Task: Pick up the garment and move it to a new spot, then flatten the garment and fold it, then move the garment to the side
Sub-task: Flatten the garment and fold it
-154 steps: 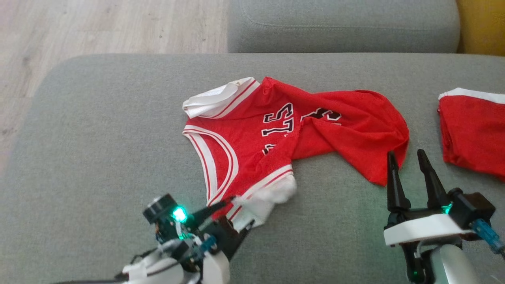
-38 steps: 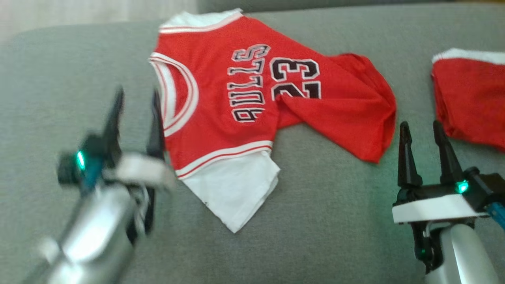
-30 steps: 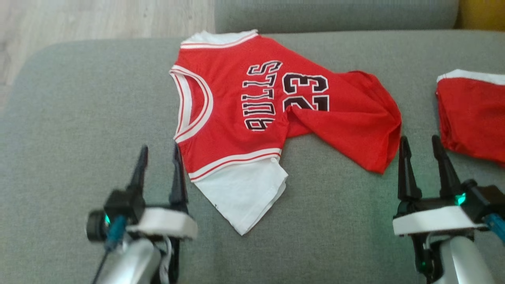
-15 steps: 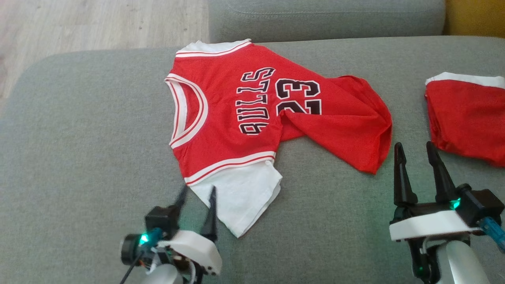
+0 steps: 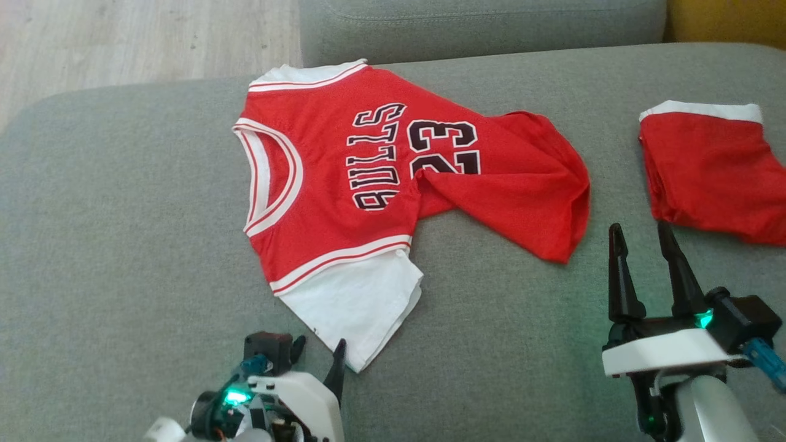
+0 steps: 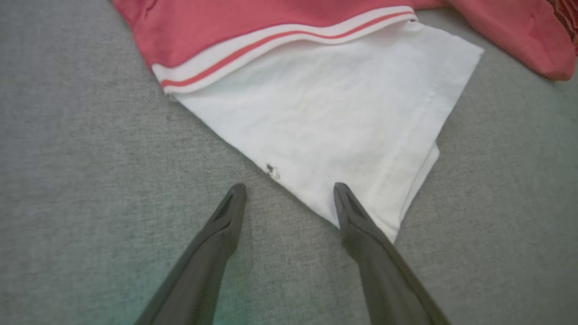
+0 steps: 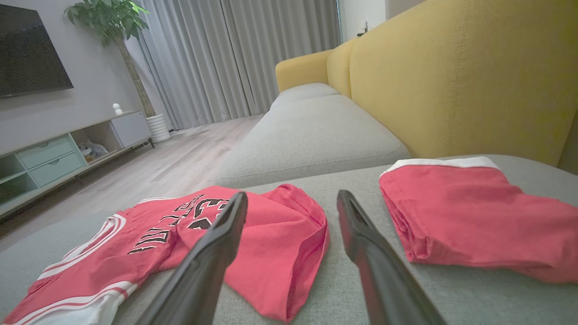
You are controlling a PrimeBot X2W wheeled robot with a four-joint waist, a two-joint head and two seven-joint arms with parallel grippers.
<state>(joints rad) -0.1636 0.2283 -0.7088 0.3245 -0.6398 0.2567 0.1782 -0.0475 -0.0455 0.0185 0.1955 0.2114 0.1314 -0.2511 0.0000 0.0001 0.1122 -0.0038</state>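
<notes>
The left pincer (image 6: 289, 188) swung back to the white sleeve (image 6: 334, 122) of the Bulls jersey (image 5: 368, 184), jaws spread like the right pincer (image 5: 638, 228), seemingly set for flattening.

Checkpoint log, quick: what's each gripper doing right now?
Left gripper: open, holding nothing, at the edge of the jersey.
Right gripper: open, holding nothing.

Home living room, yellow sofa (image 7: 451, 81), television (image 7: 31, 49), curtains (image 7: 235, 58)
</notes>
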